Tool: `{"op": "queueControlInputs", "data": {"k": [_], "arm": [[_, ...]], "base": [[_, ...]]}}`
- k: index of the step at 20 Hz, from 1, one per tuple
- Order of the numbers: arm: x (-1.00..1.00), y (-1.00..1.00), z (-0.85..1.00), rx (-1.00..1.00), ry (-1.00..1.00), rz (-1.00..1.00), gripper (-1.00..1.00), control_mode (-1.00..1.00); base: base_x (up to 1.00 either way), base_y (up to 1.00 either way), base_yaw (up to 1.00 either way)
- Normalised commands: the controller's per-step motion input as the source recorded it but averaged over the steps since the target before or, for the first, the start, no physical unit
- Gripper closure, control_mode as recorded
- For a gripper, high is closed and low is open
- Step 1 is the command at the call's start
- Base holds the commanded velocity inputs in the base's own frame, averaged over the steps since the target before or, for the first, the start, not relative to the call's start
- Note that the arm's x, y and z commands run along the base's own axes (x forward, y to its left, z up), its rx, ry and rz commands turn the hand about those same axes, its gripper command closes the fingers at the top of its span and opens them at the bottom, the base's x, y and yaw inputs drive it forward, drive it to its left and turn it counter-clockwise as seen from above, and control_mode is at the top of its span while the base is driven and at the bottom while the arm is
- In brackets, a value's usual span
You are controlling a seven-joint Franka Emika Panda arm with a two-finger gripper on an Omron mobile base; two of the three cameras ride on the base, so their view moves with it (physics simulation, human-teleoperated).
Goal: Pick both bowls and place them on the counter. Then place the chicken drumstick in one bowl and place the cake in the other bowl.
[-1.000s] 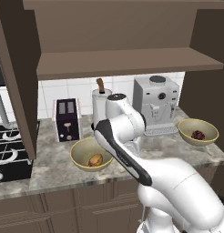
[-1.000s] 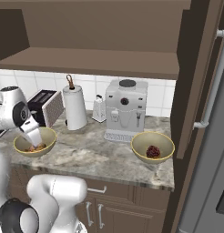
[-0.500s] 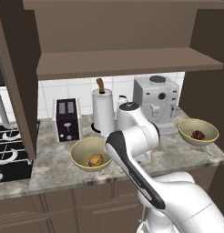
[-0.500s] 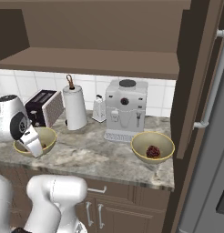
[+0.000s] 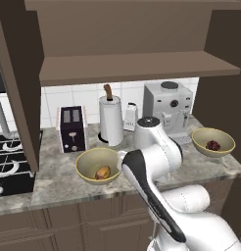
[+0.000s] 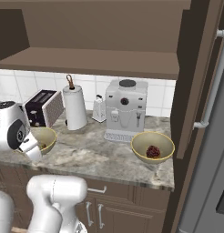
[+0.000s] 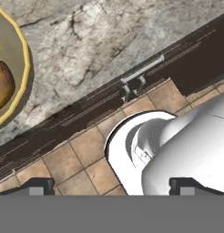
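While on counter (image 5: 59,181): drumstick (image 5: 103,172) in bowl (image 5: 90,159), cake (image 5: 213,145) in other bowl (image 5: 210,135).

Open counter (image 6: 93,152) between the two bowls, free to pass over. Behind that stretch, crowding the wall: toaster (image 5: 72,128), paper towel roll (image 5: 110,120), coffee machine (image 6: 126,109). Overhead, low shelf (image 5: 137,66) limiting height. Beside the gripper (image 7: 111,186), left bowl (image 5: 97,165) just past the counter edge.

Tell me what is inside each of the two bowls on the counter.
The left bowl holds the chicken drumstick, lying near its front. The right bowl holds the cake. In the right base view the arm hides part of the left bowl's inside.
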Motion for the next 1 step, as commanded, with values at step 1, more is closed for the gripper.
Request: {"op": "queueControlInputs", "data": {"k": [1], "arm": [[0.00, -0.02, 0.00, 0.00, 0.00, 0.00, -1.00, -1.00]], "base": [[0.00, 0.00, 0.00]]}}
